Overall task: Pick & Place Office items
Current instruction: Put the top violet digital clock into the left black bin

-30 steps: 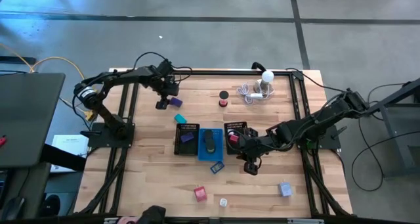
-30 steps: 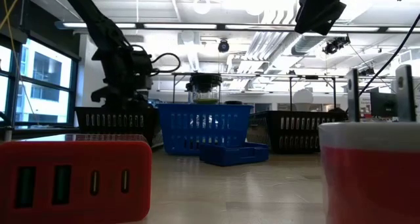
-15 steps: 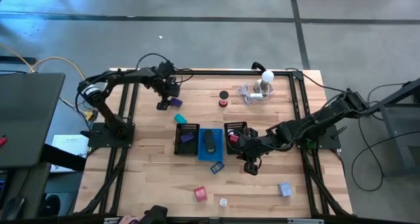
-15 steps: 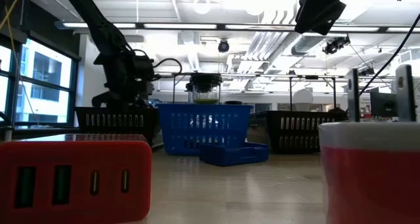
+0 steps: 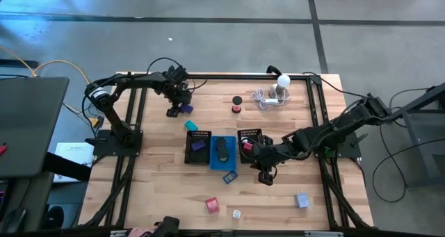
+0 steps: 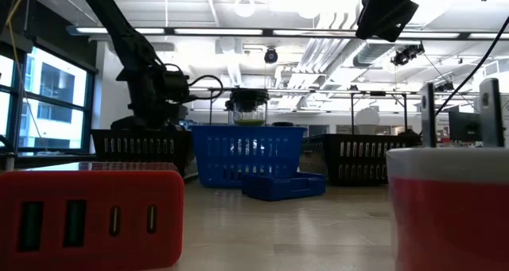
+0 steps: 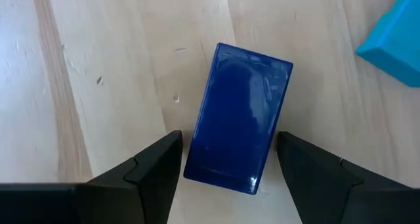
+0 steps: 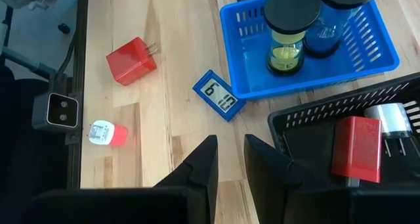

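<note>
Left gripper [image 7: 226, 178] poised low over the dark blue block [image 7: 238, 117], fingers spread to either flank, not yet touching it; block flat on the table [image 5: 160, 167] toward eleven o'clock in the high view, just beside a teal block [image 7: 394, 43] at its half past five. Skewed between the fingers, so likely to twist or squirt out on closing; could nudge the teal block too. Right gripper [image 8: 230, 165] parked at about five o'clock of table centre, beside the black mesh tray [image 8: 315, 129], fingers near together, holding nothing. Compared with a second ago: left arm sunk over the block; right arm unmoved.
</note>
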Controlling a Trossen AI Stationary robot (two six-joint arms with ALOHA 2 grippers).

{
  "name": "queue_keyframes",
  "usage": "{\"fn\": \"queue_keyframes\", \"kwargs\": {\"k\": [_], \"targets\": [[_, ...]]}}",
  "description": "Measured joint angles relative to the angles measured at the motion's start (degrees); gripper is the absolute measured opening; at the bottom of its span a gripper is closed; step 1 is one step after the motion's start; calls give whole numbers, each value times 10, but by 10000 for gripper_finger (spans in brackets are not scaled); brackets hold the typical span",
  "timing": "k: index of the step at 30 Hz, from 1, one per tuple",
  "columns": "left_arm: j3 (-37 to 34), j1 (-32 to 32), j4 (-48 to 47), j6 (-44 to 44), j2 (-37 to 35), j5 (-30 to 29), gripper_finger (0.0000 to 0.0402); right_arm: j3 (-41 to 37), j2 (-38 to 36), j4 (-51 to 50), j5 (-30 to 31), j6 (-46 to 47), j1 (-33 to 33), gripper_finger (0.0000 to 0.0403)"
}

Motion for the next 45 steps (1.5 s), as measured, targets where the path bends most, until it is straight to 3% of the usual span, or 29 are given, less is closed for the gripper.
{"fn": "queue_keyframes", "kwargs": {"k": [8, 22, 29, 39, 45], "targets": [[5, 4, 6, -25, 1, 3, 148, 0, 0, 0, 0, 0, 0, 64], [24, -27, -75, -74, -24, -26, 147, 0, 0, 0, 0, 0, 0, 64], [59, -100, -196, -138, -105, -110, 147, 0, 0, 0, 1, -13, 0, 64], [83, -277, -324, -258, -223, -83, 163, 0, 0, 4, 1, -44, 0, 64], [84, -408, -314, -337, -233, -111, 160, 0, 0, 6, 1, -61, 0, 64]]}}
